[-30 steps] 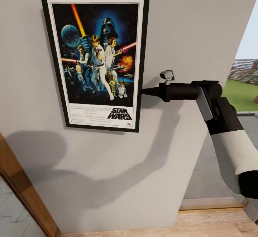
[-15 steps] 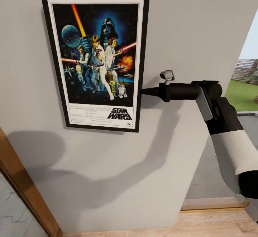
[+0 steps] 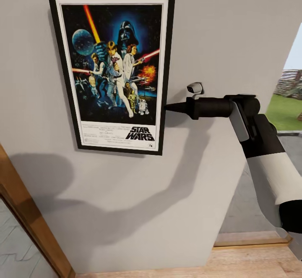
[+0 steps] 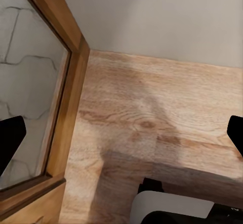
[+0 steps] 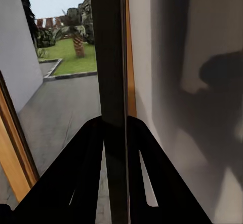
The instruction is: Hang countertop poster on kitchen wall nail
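Poster (image 3: 112,70) hangs flat against the grey wall (image 3: 218,26), upright with a slight lean, its top edge high in the head view and its right edge pinched by the right gripper (image 3: 168,107), whose fingers are closed on the black frame near the lower right corner. Coming in from the side lets the arm press the frame to the wall without covering the picture face, which suits sliding it onto a nail; I judge the hanging step nearly done, though no nail is visible behind the frame. In the right wrist view the poster (image 5: 112,82) is edge-on, a dark slat running between the two fingers (image 5: 83,173) right beside the wall. Its look is plain: black frame, white border, bright film art with figures, a red blade, a dark helmet, and "STAR WARS" lettering low down. The left gripper (image 4: 121,138) points at the wooden floor (image 4: 167,107) by a wooden door frame (image 4: 66,82), its fingers spread wide and empty, kept low out of the way.
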Motion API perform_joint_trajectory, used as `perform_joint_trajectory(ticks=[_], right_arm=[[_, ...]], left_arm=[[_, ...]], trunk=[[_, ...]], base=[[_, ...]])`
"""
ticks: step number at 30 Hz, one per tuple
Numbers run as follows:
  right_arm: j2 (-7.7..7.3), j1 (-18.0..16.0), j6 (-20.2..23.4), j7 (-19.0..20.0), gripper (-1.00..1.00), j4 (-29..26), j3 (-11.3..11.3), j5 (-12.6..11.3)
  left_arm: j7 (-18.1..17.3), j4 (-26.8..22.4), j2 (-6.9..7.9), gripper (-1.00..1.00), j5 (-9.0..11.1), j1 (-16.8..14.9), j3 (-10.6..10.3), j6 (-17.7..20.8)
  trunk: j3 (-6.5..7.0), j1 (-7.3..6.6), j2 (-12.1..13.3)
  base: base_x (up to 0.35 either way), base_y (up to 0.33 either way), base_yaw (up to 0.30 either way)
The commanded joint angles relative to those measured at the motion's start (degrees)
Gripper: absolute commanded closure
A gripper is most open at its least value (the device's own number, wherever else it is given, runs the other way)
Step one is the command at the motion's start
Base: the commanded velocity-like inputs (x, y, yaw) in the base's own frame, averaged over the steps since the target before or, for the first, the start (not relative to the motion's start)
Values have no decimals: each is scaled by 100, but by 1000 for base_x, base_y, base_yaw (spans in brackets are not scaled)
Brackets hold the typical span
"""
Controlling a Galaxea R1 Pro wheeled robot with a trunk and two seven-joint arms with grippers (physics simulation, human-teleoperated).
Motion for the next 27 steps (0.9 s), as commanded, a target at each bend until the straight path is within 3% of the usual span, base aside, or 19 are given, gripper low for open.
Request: perform_joint_trajectory(ticks=[1, 11, 12, 13, 23, 24, 27], right_arm=[[-5, -7, 58, 2, 100, 2, 12, -43], [-10, -7, 72, -233, 100, 230, -8, -69], [-251, -14, -111, 436, 100, -493, 942, -935], [-488, -74, -345, 391, 100, -489, 836, -994], [-306, -7, -375, 595, 100, -320, 685, -599], [-286, -7, -384, 615, -100, -303, 671, -563], [-190, -7, -288, 518, -100, -206, 575, -465]], left_arm=[[-9, -6, -2, -100, 0, 0, 8, -9], [0, 9, 18, -100, 5, 0, 29, -18], [0, 9, 18, -100, 5, 0, 29, -18], [0, 9, 18, -100, 5, 0, 29, -18], [0, 9, 18, -100, 5, 0, 29, -18], [0, 9, 10, -100, 4, 0, 30, -18], [0, 9, 20, -100, 7, 0, 33, -18]], trunk=[[-12, 4, -12], [-12, 4, -13], [-12, 4, -13], [-12, 4, -13], [-12, 4, -13], [-12, 4, -13], [-12, 4, -13]], base=[[0, 26, 0], [0, 5, 0], [0, 0, 0], [0, 0, 0], [0, 0, 0], [0, 0, 0], [0, 0, 0]])
